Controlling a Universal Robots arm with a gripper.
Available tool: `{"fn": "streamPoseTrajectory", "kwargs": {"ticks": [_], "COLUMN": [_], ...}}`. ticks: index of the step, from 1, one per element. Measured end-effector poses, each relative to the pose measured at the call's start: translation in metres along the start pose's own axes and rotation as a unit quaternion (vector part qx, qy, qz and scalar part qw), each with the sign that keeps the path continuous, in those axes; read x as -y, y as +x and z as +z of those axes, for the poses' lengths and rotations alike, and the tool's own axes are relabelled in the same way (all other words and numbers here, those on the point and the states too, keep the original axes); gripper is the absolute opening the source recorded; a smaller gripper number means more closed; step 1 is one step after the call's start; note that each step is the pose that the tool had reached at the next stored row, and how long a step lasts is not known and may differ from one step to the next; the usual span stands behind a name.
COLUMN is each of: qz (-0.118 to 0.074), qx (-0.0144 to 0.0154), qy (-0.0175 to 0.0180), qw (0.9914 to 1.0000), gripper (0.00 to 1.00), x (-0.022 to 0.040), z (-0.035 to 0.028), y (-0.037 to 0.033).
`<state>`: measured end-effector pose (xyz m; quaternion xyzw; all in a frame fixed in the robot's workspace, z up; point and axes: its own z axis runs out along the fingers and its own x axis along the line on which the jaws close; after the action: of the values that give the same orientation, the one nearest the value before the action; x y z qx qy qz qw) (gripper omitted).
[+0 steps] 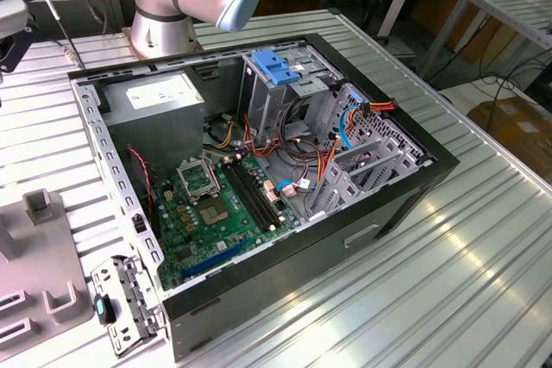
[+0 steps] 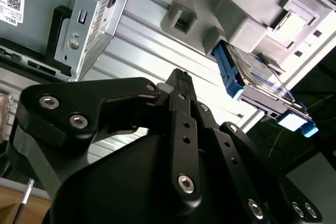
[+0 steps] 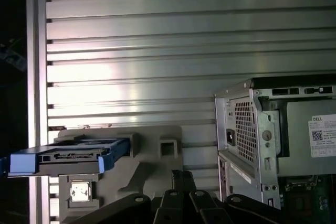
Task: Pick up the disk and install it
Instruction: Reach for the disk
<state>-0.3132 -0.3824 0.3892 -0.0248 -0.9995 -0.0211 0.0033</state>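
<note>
Hovering above the ribbed table (image 1: pixel 448 282), gripper (image 2: pixel 181 77) sits off to one side of the open PC case (image 1: pixel 392 204), clear of both case and fixture. Fingers look pressed together w/ nothing btwn them in both wrist views. Not holding anything.

Disk (image 3: pixel 68 157) stands upright in the grey fixture (image 3: pixel 157 150), blue rails along its sides. One end sits in the fixture's holder near the table's rim. Second wrist view shows the same: disk (image 2: pixel 257 85) is standing in the fixture, apart from the gripper. Not picked up yet.

Risks, judged:
- Upright disk + table rim close: a nudge from the closed fingers could tip the disk.
- Rails are plastic, tabs likely flex. An off-centre pinch may slip or twist.
- Drive cage (image 1: pixel 362 157) is crowded w/ loose cables (image 1: pixel 332 157). Could snag or block the disk during install.
</note>
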Motion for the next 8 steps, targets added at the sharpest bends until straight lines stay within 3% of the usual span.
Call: {"fn": "streamPoseTrajectory", "kwargs": {"ticks": [8], "qz": [-0.001], "qx": [0.0000], "qy": [0.0000], "qw": [1.00000], "gripper": [0.11], "x": [-0.0001], "z": [0.0005], "y": [0.0198]}}
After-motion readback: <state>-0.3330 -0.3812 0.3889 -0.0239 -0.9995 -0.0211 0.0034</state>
